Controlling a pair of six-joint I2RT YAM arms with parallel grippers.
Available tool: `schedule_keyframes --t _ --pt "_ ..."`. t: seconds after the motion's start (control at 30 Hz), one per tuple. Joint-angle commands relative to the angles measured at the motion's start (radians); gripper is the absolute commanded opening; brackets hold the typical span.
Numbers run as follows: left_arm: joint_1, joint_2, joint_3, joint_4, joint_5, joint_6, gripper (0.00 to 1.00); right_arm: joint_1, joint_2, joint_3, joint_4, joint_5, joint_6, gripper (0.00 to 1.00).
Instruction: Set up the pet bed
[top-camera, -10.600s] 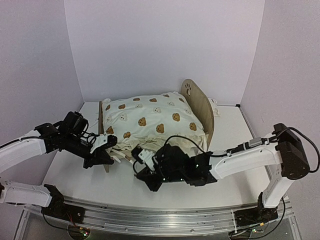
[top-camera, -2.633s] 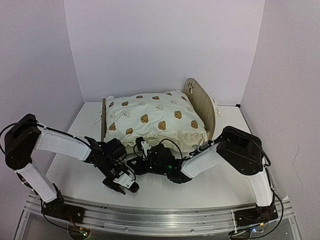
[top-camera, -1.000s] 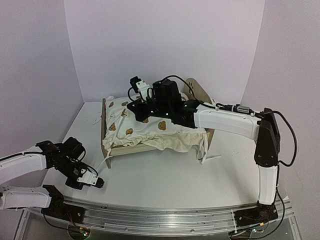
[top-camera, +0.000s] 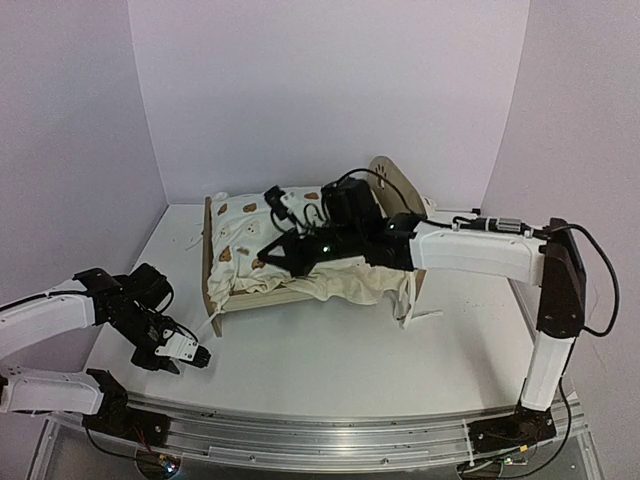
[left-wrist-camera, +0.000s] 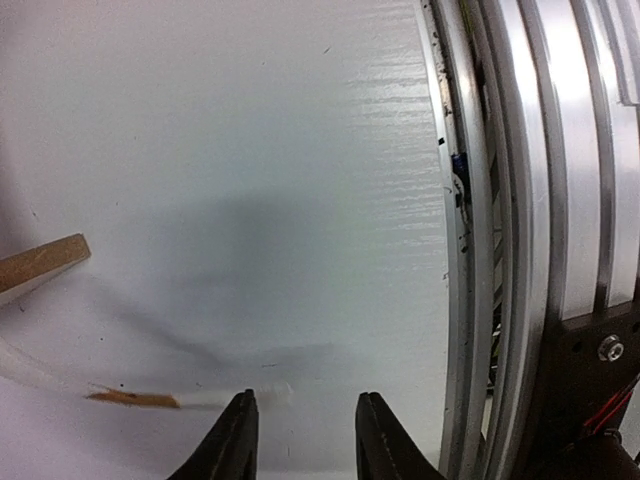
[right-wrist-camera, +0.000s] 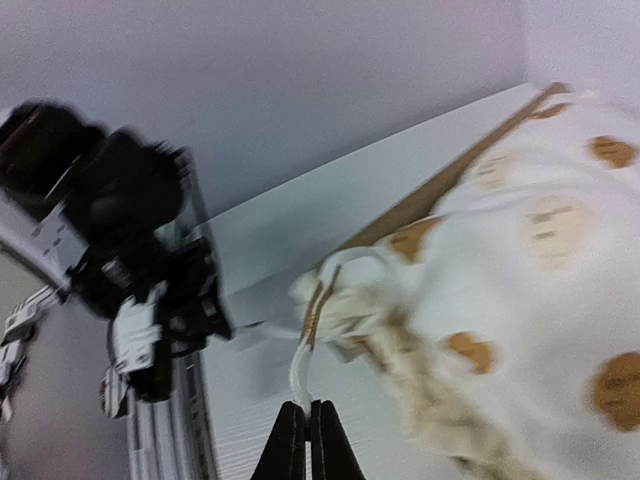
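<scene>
Because the left wrist view cuts its own fingers (left-wrist-camera: 238, 440) off at the bottom edge, only their tips show. They stand a little apart over bare white table (left-wrist-camera: 250, 150) with nothing between them. Just beside the left fingertip lies a white string with a brown end (left-wrist-camera: 190, 400); whether they touch is hard to tell. A wooden corner (left-wrist-camera: 40, 262) pokes in from the left edge, the rest out of frame. The aluminium rail (left-wrist-camera: 520, 200) runs down the right side.

From above, the left gripper (top-camera: 188, 354) sits low near the table's front left, apart from the pet bed (top-camera: 212, 262). The bed stands mid-table, footboard to the left and rounded headboard (top-camera: 398, 205) to the right. Cream bear-print bedding (top-camera: 350, 275) fills the frame, hides its base and spills over the near side, its ties (top-camera: 410, 300) trailing onto the table.

The right arm reaches across the bed and covers part of the bedding. Its wrist view is blurred. The right gripper (right-wrist-camera: 306, 415) is closed, and a thin white loop (right-wrist-camera: 298, 375) of the bedding rises from between its tips.
</scene>
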Motion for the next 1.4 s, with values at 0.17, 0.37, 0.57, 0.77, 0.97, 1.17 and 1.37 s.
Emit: schedule_keyframes --t 0.17,0.37,0.57,0.77,0.97,1.17,1.37 --pt "0.006 0.007 0.112 -0.078 0.070 -0.069 0.42 0.281 0.131 -0.068 -0.101 -0.106 -0.029 0.00" --pt "0.008 -0.013 0.156 -0.069 0.069 -0.116 0.41 0.313 0.241 -0.014 -0.139 -0.084 0.010 0.14" --pt "0.008 -0.010 0.246 -0.075 0.095 -0.169 0.41 0.272 0.106 -0.131 -0.134 0.068 0.026 0.46" --pt "0.009 0.055 0.395 0.085 0.089 -0.378 0.61 0.117 -0.158 -0.337 -0.138 0.284 0.163 0.48" --pt "0.002 0.273 0.560 0.216 -0.073 -0.623 0.74 0.022 -0.329 -0.436 -0.184 0.689 0.266 0.49" --pt "0.000 0.377 0.553 0.224 -0.175 -0.559 0.63 0.016 -0.242 -0.317 -0.223 0.756 0.240 0.63" --pt "-0.001 0.364 0.575 0.226 -0.151 -0.553 0.08 -0.014 -0.094 -0.185 -0.291 0.836 0.191 0.65"
